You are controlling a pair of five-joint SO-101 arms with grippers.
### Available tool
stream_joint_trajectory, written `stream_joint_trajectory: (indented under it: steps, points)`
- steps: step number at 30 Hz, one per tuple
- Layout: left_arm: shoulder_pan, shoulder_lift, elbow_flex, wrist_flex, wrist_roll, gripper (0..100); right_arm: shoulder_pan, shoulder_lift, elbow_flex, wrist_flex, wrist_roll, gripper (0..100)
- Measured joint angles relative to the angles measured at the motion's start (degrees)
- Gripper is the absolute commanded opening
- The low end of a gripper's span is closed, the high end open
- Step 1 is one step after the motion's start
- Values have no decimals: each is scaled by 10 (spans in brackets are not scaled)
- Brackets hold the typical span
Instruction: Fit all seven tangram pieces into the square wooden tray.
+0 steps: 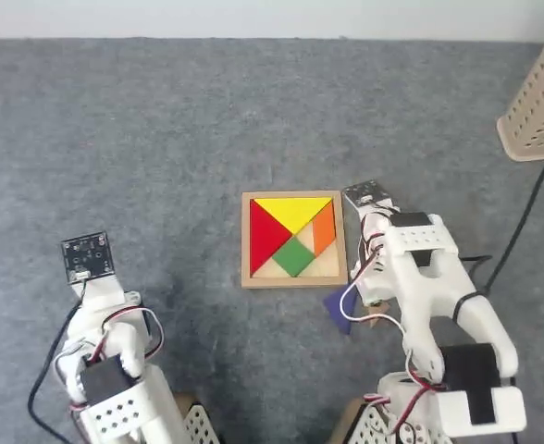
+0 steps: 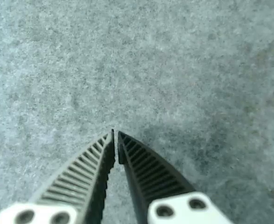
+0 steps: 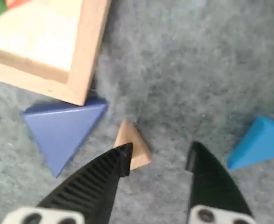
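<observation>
The square wooden tray lies mid-table and holds a yellow triangle, a red triangle, a green square and an orange piece. Off its near right corner a dark blue triangle touches the frame. A small tan triangle lies beside it and a light blue triangle lies farther out. My right gripper hangs open just above the carpet, one fingertip at the tan triangle. At the near left my left gripper is shut on nothing over bare carpet.
A beige perforated stand sits at the far right edge, and a black cable runs from it towards the right arm. Grey carpet covers the table, with open room left of and beyond the tray.
</observation>
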Motion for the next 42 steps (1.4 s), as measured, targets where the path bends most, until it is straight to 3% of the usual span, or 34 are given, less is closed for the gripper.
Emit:
stream_joint_trajectory:
  steps: [9, 15, 20, 29, 36, 42]
  points:
    - [0, 0, 0, 0, 0, 13, -50, -72, 61, -13, 0, 146]
    - [0, 0, 0, 0, 0, 13, -68, -69, 66, -14, 0, 238]
    - [0, 0, 0, 0, 0, 13, -68, -53, 60, -14, 0, 183]
    - [0, 0, 0, 0, 0, 13, 72, 8, -23, -14, -1, 170]
    - [0, 0, 0, 0, 0, 13, 75, -13, -72, 37, -19, 170]
    - [-1, 0, 0, 0, 0, 13, -20, -130, -3, 50, 18, 170]
